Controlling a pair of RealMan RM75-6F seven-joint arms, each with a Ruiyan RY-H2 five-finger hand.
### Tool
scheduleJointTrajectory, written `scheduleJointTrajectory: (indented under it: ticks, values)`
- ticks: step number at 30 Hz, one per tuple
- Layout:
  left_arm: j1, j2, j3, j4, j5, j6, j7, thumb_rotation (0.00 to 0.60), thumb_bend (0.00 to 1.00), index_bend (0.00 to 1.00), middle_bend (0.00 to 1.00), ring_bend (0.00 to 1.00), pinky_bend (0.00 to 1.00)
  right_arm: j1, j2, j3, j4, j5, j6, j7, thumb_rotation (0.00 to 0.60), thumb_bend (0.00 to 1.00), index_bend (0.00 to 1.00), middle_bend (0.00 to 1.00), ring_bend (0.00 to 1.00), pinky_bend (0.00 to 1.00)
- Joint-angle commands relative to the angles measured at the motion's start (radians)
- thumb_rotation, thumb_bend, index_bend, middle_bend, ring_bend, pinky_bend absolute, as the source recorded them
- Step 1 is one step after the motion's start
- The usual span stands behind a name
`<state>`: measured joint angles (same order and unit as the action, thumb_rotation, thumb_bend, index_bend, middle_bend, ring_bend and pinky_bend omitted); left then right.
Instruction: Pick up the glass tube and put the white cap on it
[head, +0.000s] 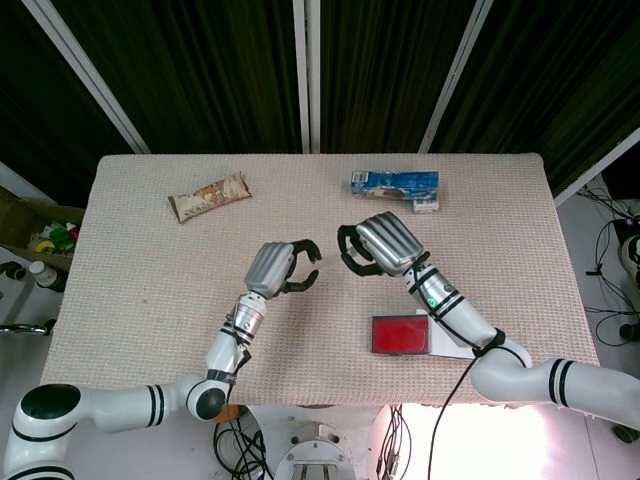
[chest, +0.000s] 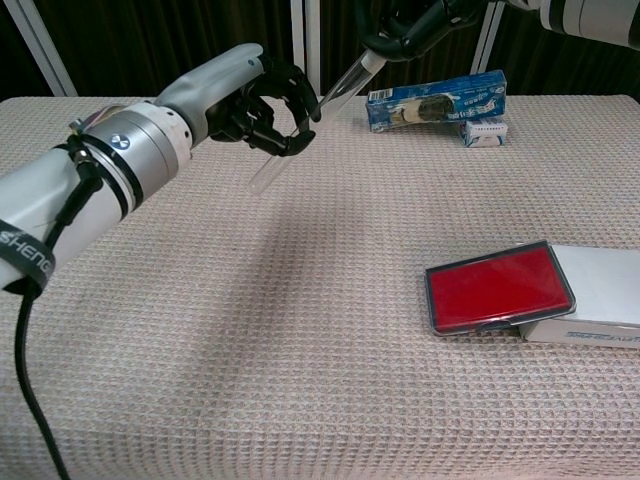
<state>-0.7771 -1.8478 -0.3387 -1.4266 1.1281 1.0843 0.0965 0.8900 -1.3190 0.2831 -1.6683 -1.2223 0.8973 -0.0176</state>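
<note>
A clear glass tube (chest: 300, 135) slants up to the right above the table in the chest view. My left hand (chest: 262, 100) (head: 282, 268) grips its lower part, with the fingers curled around it. My right hand (chest: 418, 25) (head: 378, 245) is at the tube's upper end and pinches the white cap (chest: 370, 62) there, right at the mouth. How far the cap sits on the tube cannot be made out. In the head view the two hands are close together and hide most of the tube.
A blue box (chest: 435, 100) and a small white box (chest: 487, 132) lie at the far side. Near the right front, a red-lidded case (chest: 497, 287) rests on a white box (chest: 600, 300). A snack wrapper (head: 208, 197) lies at the far left.
</note>
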Motion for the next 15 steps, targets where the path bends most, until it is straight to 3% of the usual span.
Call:
scheduleJointTrajectory:
  ticks: [1,5,8,15]
  values:
    - [0.001,0.000,0.005,0.006,0.002,0.002,0.005,0.600,0.52,0.63,0.63,0.78,1.00,-0.003,0.000,0.001,0.001,0.001,0.005,0.004,0.600,0.38,0.58,0.89,1.00,1.00]
    - [-0.001,0.001,0.016,0.018,0.007,0.004,0.030,0.600,0.52,0.63,0.62,0.78,1.00,-0.008,0.000,0.001,0.003,0.001,0.013,0.012,0.600,0.14,0.41,0.88,1.00,1.00]
    - [0.000,0.010,0.027,0.024,0.011,0.004,0.050,0.600,0.52,0.63,0.62,0.78,1.00,-0.016,0.005,0.003,0.002,-0.001,0.024,0.021,0.600,0.04,0.31,0.88,1.00,1.00]
    - [0.007,0.056,0.070,0.068,-0.011,-0.014,0.173,0.600,0.52,0.63,0.62,0.78,1.00,-0.095,0.073,-0.007,-0.024,-0.016,0.102,0.068,0.600,0.02,0.24,0.88,1.00,1.00]
